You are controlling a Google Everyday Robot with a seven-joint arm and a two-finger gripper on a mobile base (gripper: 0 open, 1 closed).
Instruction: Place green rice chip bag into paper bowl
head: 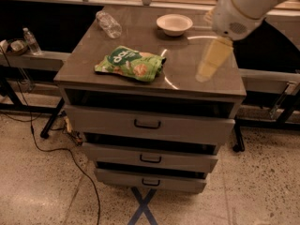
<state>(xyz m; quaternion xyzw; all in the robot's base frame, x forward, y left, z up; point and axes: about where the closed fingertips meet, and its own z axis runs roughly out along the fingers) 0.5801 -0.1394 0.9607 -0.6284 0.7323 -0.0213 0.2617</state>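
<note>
The green rice chip bag (131, 63) lies flat on the grey cabinet top (211, 86), near its front left. The paper bowl (174, 23) stands upright and empty at the back centre, apart from the bag. My gripper (206, 73) hangs from the white arm (243, 6) at the upper right. It points down over the right part of the cabinet top, to the right of the bag and in front of the bowl. It holds nothing that I can see.
A clear plastic bottle (108, 24) lies at the back left of the cabinet top. The cabinet has three drawers (147, 124) slightly pulled out. Another bottle (32, 41) stands on a low shelf at the left. A cable (70, 161) and a blue tape cross (143, 207) are on the floor.
</note>
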